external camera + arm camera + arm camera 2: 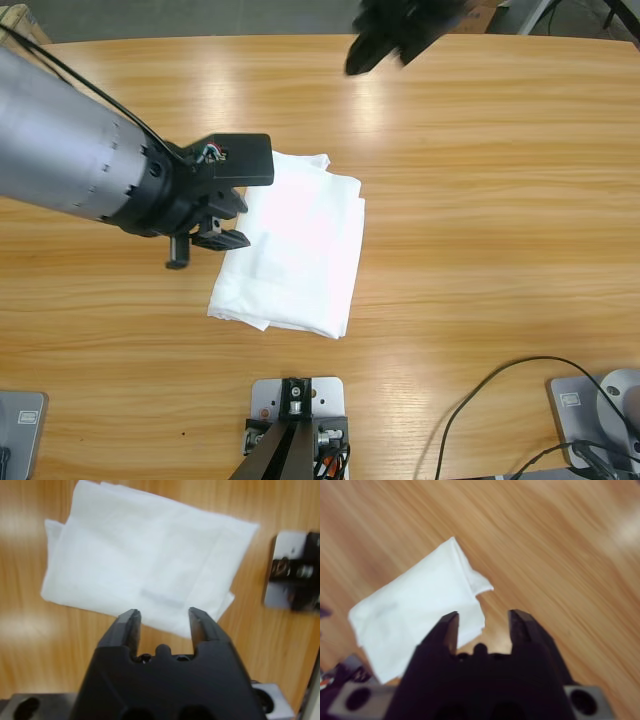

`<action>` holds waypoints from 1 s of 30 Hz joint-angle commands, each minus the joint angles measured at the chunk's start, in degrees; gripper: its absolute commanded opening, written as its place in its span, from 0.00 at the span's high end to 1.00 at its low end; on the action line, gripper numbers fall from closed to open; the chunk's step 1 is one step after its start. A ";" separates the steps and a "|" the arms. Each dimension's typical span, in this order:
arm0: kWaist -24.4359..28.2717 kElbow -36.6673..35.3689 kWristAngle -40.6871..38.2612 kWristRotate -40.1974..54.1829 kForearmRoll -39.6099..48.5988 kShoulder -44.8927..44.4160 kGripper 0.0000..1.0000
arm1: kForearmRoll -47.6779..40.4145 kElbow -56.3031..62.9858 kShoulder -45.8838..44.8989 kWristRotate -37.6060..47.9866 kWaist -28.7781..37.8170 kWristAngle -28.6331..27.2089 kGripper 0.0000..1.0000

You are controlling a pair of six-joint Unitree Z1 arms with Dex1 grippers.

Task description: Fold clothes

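The left gripper [163, 622] hangs with jaws apart and empty above the folded white T-shirt [295, 245], at its left edge in the high view. The right gripper [483, 627], likewise parted and empty, sits well away near the far edge of the wooden table [480, 200]. The left wrist view shows a faint rectangular patch on the cloth.

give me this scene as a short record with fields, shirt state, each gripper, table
shirt: white T-shirt folded into a compact rectangle, flat on the table
left gripper: open, at the shirt's left edge, holding nothing
right gripper: open, empty, near the table's far edge, away from the shirt
table: long wooden table
fold: looks finished
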 commanded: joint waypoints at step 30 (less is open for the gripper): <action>-1.47 -19.87 4.76 20.56 12.29 33.50 0.00 | -4.42 39.73 -32.39 5.60 -0.15 -0.44 0.00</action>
